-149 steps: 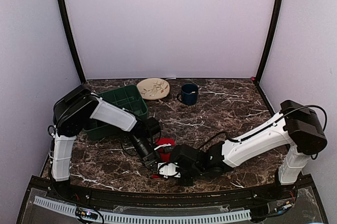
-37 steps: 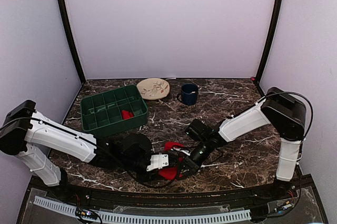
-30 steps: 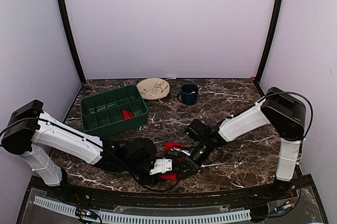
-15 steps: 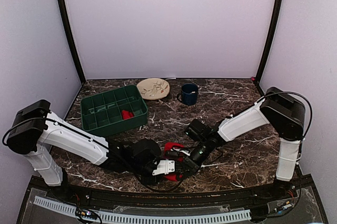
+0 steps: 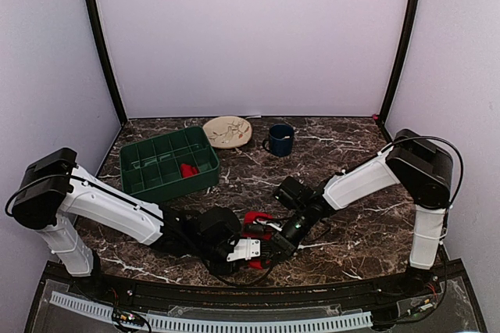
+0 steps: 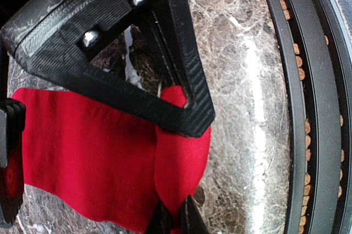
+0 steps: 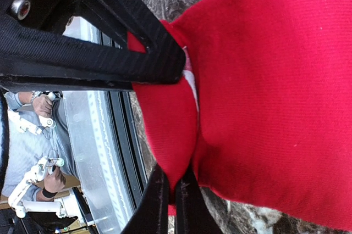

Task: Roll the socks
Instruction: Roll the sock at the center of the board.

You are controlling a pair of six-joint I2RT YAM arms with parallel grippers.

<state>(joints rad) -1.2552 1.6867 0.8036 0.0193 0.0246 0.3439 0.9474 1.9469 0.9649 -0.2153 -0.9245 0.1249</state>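
Down at the near edge of the table [image 5: 351, 161], close to the middle, both arms reach in from their own sides and meet over one red sock [image 6: 93, 157]. It lies mostly flat on the dark marble, a broad panel with one edge doubled over into a thick fold.

From the left wrist camera, the left gripper [image 6: 175, 222] has its jaws drawn together with a tuck of red fabric caught between the tips, right at the foot of that fold. The flat part of the sock spreads away from the tips across the marble. A black triangular frame [image 6: 110, 53] lies across the sock's far edge, and it belongs to the right arm.

From the right wrist camera, the right gripper [image 7: 173, 193] is likewise clamped, its two thin tips meeting on a pinch of the same red cloth where a rounded fold joins the larger panel. A sliver of white trim shows in the crease just beyond the tips.

In the top view the two grippers sit just beside each other, with red showing between and around them.

Well apart from all this, the second sock [image 5: 187, 170] sits as a small red bundle in one compartment of the green tray [image 5: 148, 165] at the left. Behind it, near the back wall, are a plate [image 5: 227, 131] and a dark blue mug [image 5: 280, 140]
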